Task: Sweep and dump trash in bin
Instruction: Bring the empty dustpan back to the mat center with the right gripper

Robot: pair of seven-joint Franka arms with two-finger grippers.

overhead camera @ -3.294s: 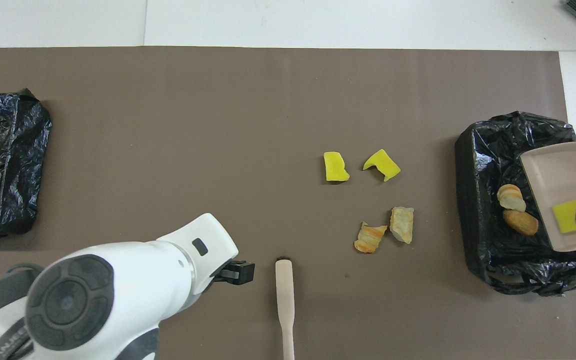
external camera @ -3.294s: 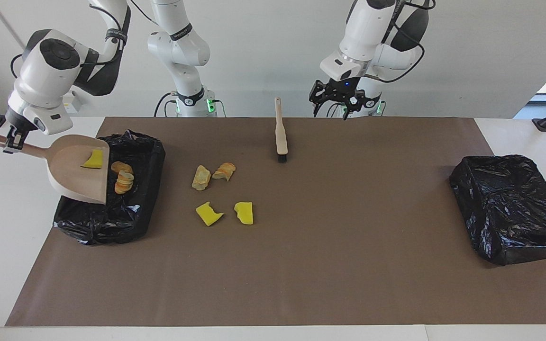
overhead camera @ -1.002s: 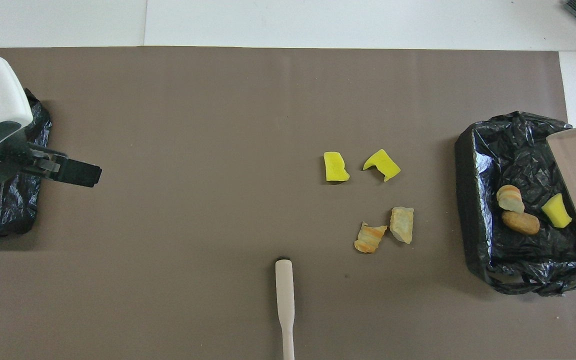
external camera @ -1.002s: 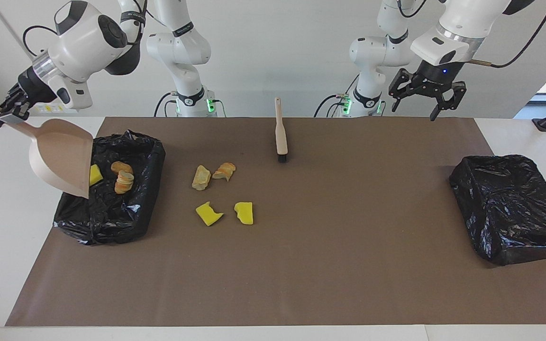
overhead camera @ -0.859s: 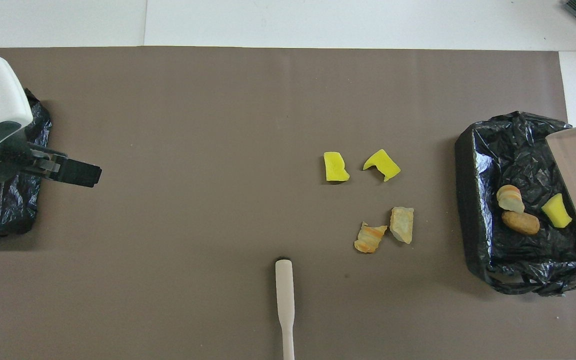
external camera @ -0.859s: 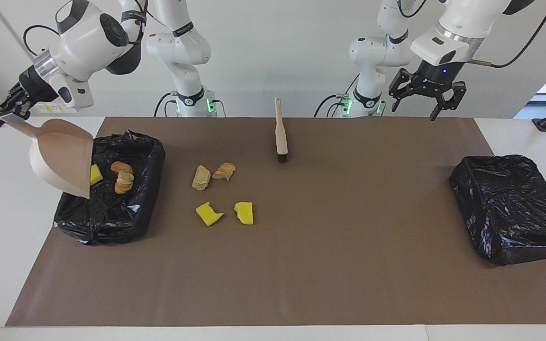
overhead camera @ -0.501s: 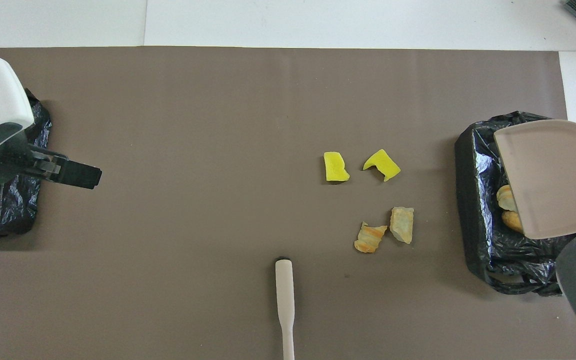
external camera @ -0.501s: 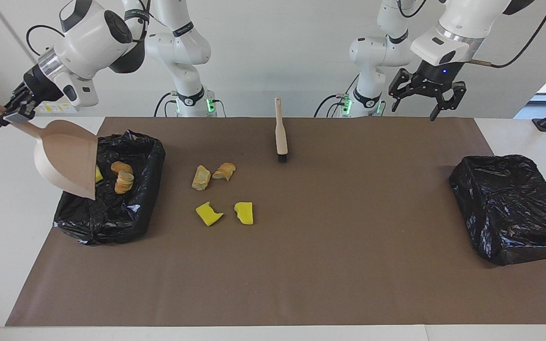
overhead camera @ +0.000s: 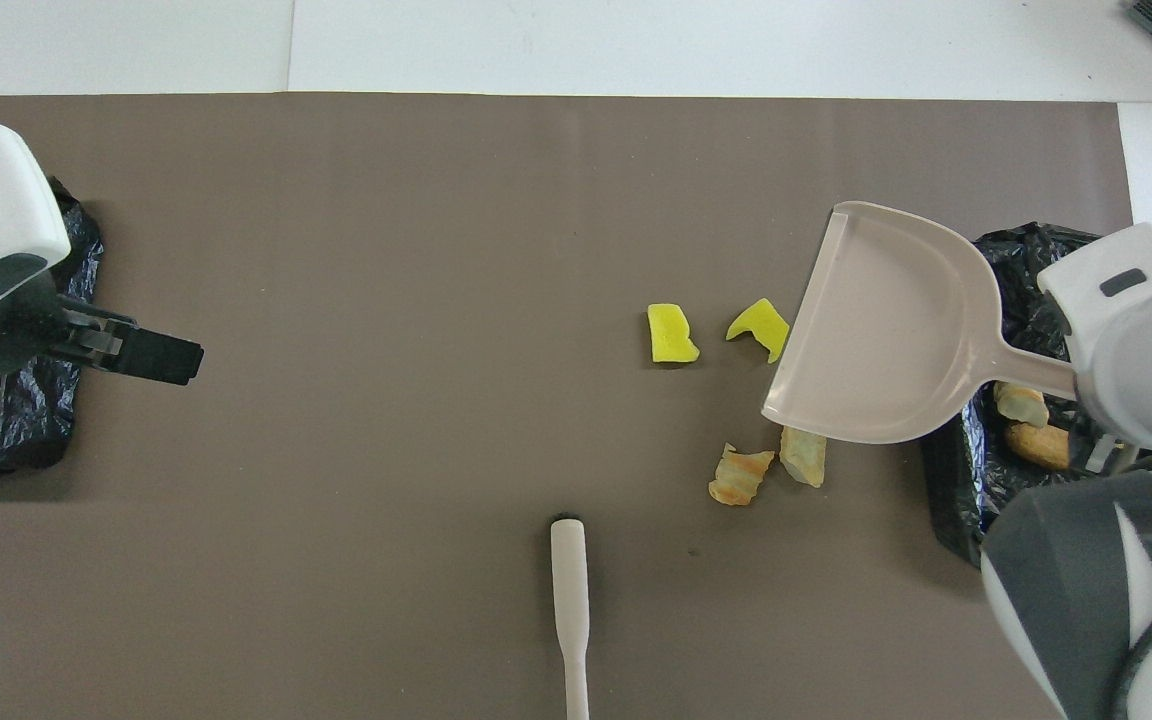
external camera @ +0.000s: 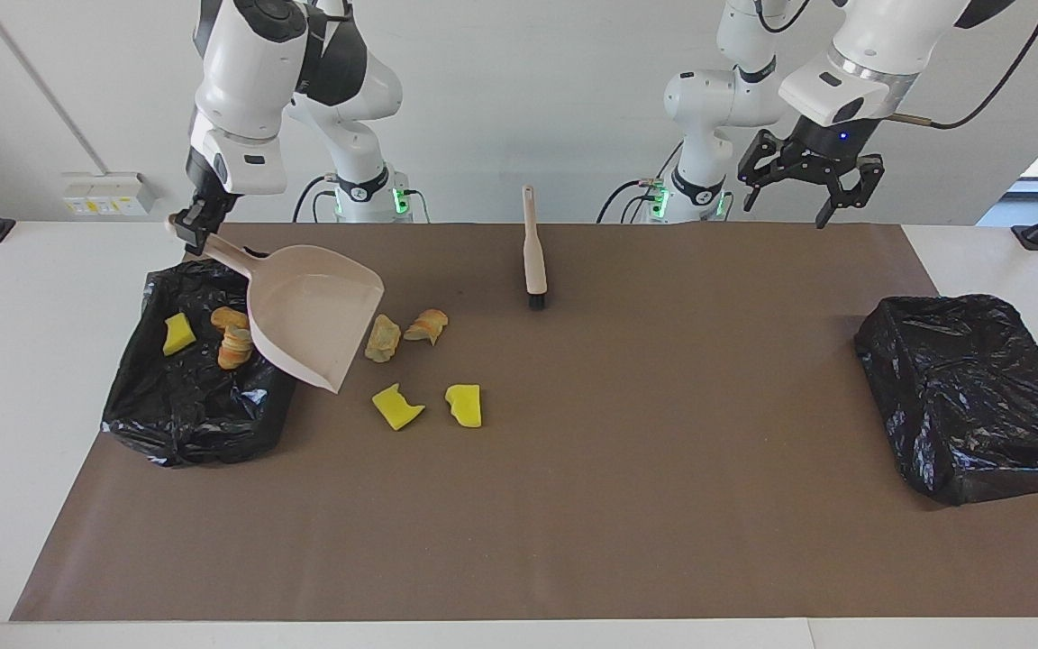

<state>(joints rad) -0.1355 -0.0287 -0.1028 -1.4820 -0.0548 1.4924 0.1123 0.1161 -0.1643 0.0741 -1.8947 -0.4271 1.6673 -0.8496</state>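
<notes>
White wall and white table (external camera: 50, 379) frame my workspace, with a wide brown paper mat (external camera: 573, 505) spread over most of the table. My right hand (external camera: 190, 225) is clamped on the handle of the pink-beige plastic dustpan (external camera: 312, 311), which I hold in the air, tilted, its pan over the mat beside the black-bag-lined bin (external camera: 199, 406) at my right arm's end of the table; the pan looks bare inside, and its open edge points toward the loose scraps. In that bin lie three pieces of the trash: a bright yellow spongy chunk (external camera: 178, 334) and two tan-orange bread-like chunks (external camera: 232, 338) close together. Four more pieces lie on the mat near the dustpan's mouth: a pale tan bread-like chunk (external camera: 382, 338) touching or nearly touching a striped orange bread-like chunk (external camera: 427, 325), and, farther from me, two bright yellow spongy pieces (external camera: 429, 405) side by side but apart. From overhead the pan covers part of one yellow piece and part of the pale tan chunk. A beige-handled brush with black bristles (external camera: 532, 248) lies flat on the mat near my edge of the table, about midway between my arms, untouched. My left hand (external camera: 809, 185) waits in the air with its fingers spread wide and nothing in them, over the mat's edge toward my left arm's end. A second black-bag-lined bin (external camera: 969, 397) sits at that end of the table, well apart from the scraps.
</notes>
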